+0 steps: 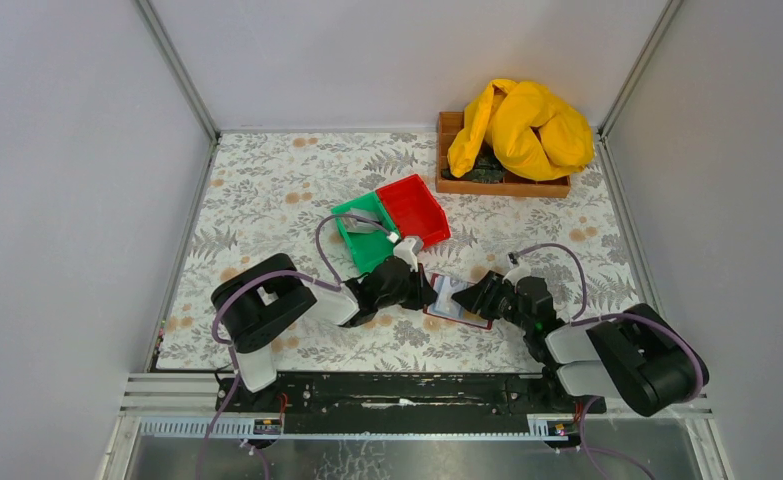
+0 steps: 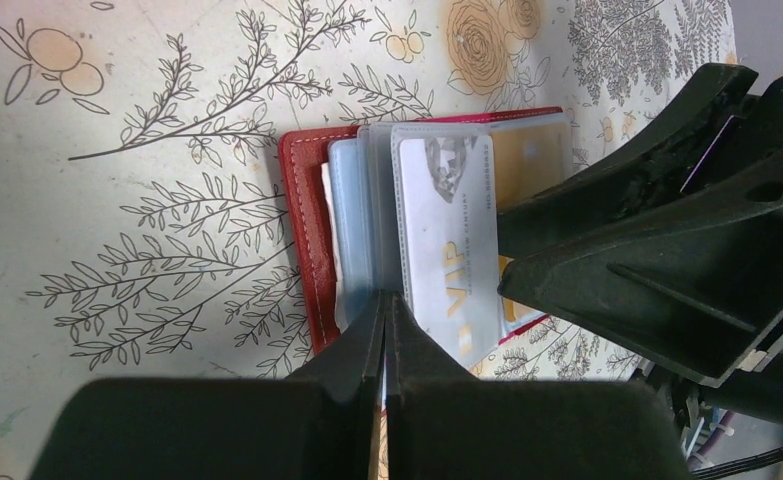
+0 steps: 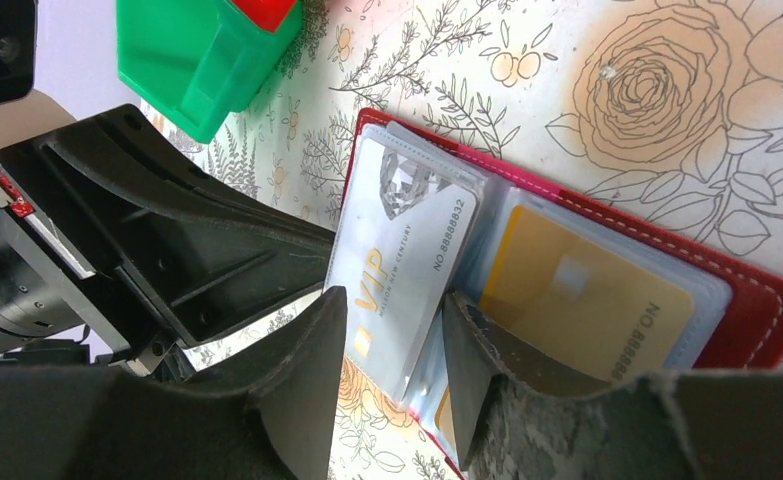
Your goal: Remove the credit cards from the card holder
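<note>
R gripper (image 3: pixel 395 300) fingers spread either side of the white plastic VIP credit card (image 3: pixel 399 235), not pinching yet; gold card (image 3: pixel 582 300) just beyond its right finger. Both sit sleeved in the open dark-red leather card holder (image 3: pixel 762 300). L gripper (image 2: pixel 385 305), pressed together, tips at holder's edge. Extraction looks barely begun.

The card holder (image 1: pixel 457 300) lies opened flat just below the centre of the overhead view, dark red with pale stitching along its border and a fan of clear sleeves (image 2: pixel 352 220) spread across its inner face. In the wrist views a silver-white card (image 3: pixel 397 270), printed with a gold "VIP", a diamond graphic and a number along one edge, sits in the uppermost sleeve, which is lifted off the stack rather than lying flat. A gold card (image 3: pixel 582 300) lies flat in the sleeve beneath it, toward the holder's right half in the right wrist view.
</note>
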Controlling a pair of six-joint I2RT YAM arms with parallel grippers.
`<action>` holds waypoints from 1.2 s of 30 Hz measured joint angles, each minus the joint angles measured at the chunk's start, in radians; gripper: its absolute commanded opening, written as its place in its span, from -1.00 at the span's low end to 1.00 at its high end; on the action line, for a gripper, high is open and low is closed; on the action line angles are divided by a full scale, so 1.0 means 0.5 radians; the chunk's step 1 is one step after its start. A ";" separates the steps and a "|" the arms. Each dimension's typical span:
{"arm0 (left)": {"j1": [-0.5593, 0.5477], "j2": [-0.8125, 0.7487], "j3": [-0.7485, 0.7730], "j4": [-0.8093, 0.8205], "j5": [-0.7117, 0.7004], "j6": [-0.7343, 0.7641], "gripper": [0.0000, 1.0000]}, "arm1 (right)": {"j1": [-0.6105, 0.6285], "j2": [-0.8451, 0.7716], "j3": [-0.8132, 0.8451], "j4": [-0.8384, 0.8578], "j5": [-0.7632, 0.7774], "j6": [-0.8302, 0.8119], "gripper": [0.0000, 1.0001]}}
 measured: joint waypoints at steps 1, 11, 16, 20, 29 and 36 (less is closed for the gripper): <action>0.000 0.001 0.000 0.000 -0.002 -0.001 -1.00 | -0.002 0.041 0.000 0.044 -0.001 0.004 -0.07; -0.005 0.017 0.016 0.005 -0.011 -0.002 -1.00 | -0.012 -0.063 0.000 0.070 -0.001 0.004 -0.07; -0.019 0.046 0.044 0.027 -0.011 -0.010 -1.00 | -0.012 -0.290 0.002 -0.092 -0.004 -0.032 -0.07; -0.023 0.060 0.047 0.048 -0.010 -0.018 -1.00 | -0.012 -0.352 0.002 -0.167 -0.001 -0.062 -0.07; -0.023 0.076 0.062 0.046 -0.011 -0.023 -1.00 | -0.031 -0.098 0.002 0.084 0.015 -0.052 -0.10; -0.023 0.075 0.063 0.044 -0.011 -0.025 -1.00 | -0.043 0.197 0.002 0.487 0.012 0.028 -0.47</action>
